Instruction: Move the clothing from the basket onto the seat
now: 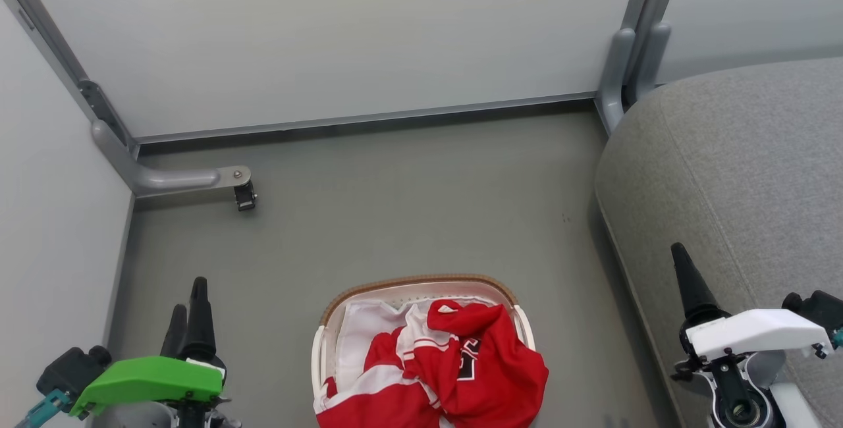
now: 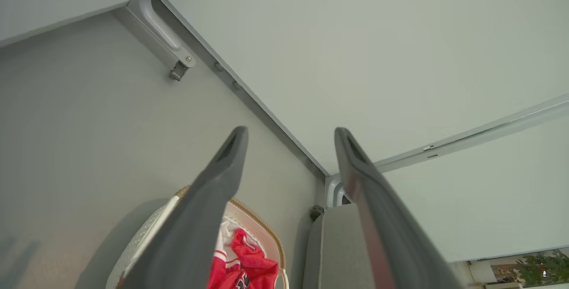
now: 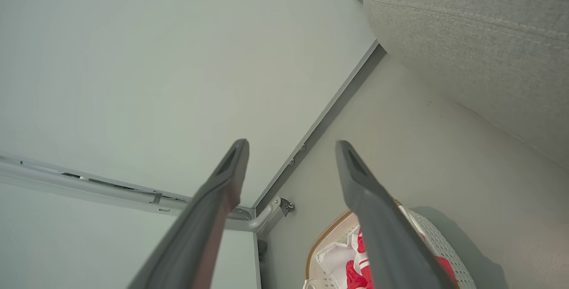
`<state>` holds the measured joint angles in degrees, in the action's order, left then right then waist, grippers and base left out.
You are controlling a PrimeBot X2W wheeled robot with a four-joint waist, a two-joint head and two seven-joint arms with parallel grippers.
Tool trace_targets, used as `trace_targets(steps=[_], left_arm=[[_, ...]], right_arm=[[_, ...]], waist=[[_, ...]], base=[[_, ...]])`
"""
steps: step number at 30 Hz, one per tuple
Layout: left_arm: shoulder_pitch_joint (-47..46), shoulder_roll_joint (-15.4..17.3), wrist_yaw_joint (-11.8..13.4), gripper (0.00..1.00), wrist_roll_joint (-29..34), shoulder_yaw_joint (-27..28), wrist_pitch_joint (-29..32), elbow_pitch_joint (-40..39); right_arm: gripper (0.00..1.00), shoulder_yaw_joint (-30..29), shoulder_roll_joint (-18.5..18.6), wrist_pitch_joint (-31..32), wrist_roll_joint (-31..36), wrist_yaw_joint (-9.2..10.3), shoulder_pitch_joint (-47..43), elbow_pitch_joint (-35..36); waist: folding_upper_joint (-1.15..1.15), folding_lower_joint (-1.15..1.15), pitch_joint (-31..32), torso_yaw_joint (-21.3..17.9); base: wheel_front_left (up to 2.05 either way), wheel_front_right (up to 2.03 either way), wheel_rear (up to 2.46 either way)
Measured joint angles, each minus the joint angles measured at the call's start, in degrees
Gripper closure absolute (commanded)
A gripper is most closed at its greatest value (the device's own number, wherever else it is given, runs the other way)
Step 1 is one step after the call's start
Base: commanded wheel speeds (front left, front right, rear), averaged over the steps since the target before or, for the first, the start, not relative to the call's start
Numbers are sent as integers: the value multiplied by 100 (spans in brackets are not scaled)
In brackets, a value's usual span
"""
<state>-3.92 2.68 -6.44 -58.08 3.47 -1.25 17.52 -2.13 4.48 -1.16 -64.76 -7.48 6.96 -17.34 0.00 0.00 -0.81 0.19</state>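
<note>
Left gripper and right gripper flank the basket, wide and empty, so you can reach in from either side. Clothing lies heaped inside; seat stands to its right.

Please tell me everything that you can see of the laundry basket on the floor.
The basket is oval, of white perforated plastic, with a brown woven rim and white loop handles at its sides. It stands upright on the grey floor, left of the grey couch and apart from it. Inside lie some white clothing and the red clothing, which drapes over its right rim. Its near end is cut off by the head view's bottom edge.
</note>
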Motion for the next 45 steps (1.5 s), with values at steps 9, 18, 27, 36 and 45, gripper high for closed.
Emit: trace_targets(steps=[9,18,27,36,45], left_arm=[[15,94,153,0,824,-187,-188,51],[103,220,372,0,1593,-435,-348,144],[113,353,595,0,2231,-679,-517,77],[118,470,709,0,2761,-883,-648,-69],[116,503,823,0,3232,-882,-793,-196]], right_arm=[[0,201,63,-192,920,0,52,-104],[0,516,169,-352,1716,0,70,-285],[0,666,198,-511,2402,0,96,-394],[0,749,231,-651,3002,0,189,-396],[0,979,308,-798,3510,0,251,-502]], waist=[[0,0,-3,2],[0,0,7,13],[0,0,1,21],[0,0,-17,13],[0,0,-22,16]], base=[[0,0,0],[0,0,0],[0,0,0],[0,0,0],[0,0,0]])
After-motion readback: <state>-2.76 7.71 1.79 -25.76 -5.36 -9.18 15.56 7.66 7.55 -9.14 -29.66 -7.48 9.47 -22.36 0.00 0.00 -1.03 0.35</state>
